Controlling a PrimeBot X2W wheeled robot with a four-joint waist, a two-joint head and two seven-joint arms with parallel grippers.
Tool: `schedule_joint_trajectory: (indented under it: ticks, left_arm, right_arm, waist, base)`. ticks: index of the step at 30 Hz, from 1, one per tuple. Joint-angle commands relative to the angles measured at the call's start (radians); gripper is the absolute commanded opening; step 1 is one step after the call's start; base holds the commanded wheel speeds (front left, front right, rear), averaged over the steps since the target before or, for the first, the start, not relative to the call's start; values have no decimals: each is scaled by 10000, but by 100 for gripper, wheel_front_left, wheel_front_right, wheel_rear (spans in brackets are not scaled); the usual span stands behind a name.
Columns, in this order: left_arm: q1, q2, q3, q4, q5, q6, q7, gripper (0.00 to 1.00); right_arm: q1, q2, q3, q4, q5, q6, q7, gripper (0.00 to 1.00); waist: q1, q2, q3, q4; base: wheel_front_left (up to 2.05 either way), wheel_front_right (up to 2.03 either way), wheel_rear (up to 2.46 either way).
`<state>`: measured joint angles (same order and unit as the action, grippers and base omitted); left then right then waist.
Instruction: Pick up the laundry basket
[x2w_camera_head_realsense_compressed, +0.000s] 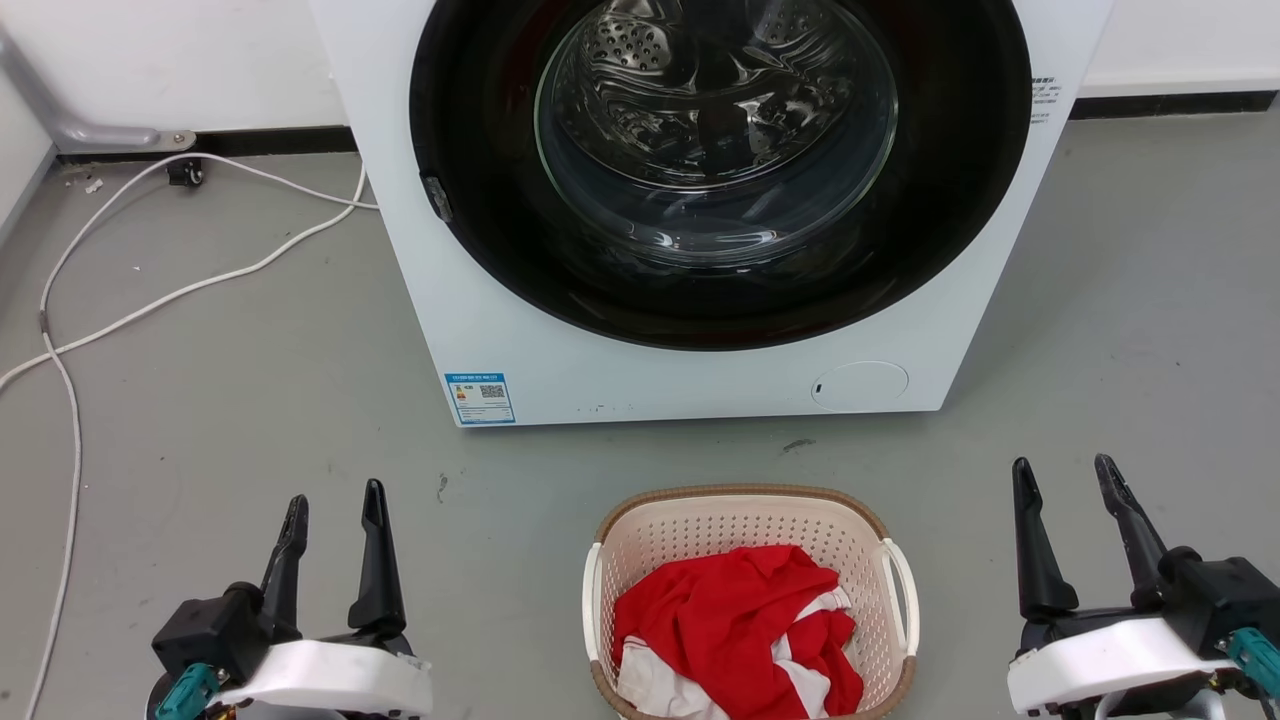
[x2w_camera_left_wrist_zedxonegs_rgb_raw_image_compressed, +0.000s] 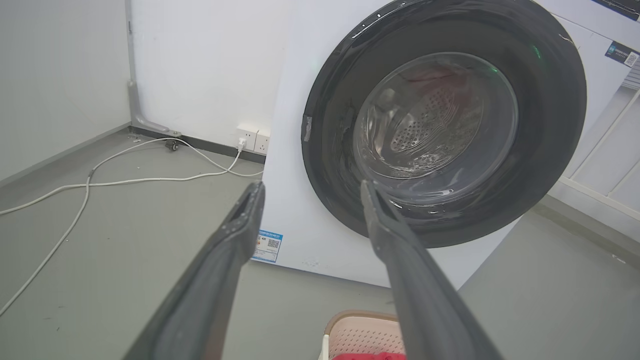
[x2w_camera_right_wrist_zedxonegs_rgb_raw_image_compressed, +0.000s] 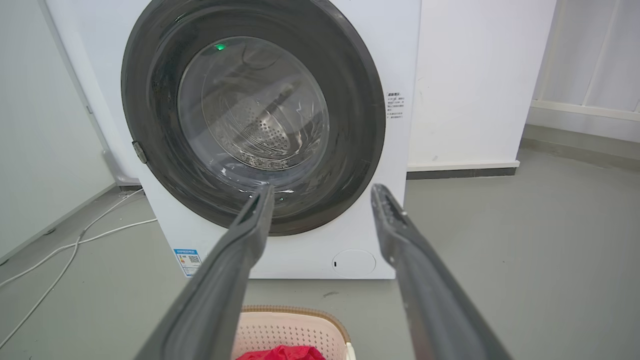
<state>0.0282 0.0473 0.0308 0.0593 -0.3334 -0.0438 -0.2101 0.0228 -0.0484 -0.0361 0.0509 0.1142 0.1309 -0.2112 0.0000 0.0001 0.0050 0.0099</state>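
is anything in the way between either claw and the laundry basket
Nothing visible. Bare grey floor separates the left claw and the right claw from the cream perforated plastic laundry basket; the white cable lies farther left, the white washing machine behind it.

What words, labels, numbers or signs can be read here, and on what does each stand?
No text is legible.
Blue-and-white QR-code sticker, low on the front of the white front-loading washing machine: too small to read.
Small black print, upper right of its front: blurred.
Dark QR-code label at the washer's upper corner, left wrist view: too small.
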Motion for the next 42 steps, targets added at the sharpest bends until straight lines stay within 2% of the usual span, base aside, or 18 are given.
schedule_joint_trajectory:
  ticks: [1, 27, 42]
  left_arm:
    - [73, 35, -19, -103, 226, 16, -83, 100]
    - [297, 45, -106, -216, 2059, 172, -578, 100]
    - [305, 42, -50, -139, 1950, 151, -579, 100]
  right_arm:
    - [68, -27, -13, -125, -238, -2, -77, 100]
    - [287, -30, -57, -232, -1845, -3, -562, 100]
    - [287, -30, -52, -130, -1586, -3, -543, 100]
  waist:
    - [0, -1, 6, -1]
    - [0, -1, 19, -3]
    - [0, -1, 4, -2]
  base:
    - [0, 0, 0]
    - [0, 0, 0]
    - [0, 0, 0]
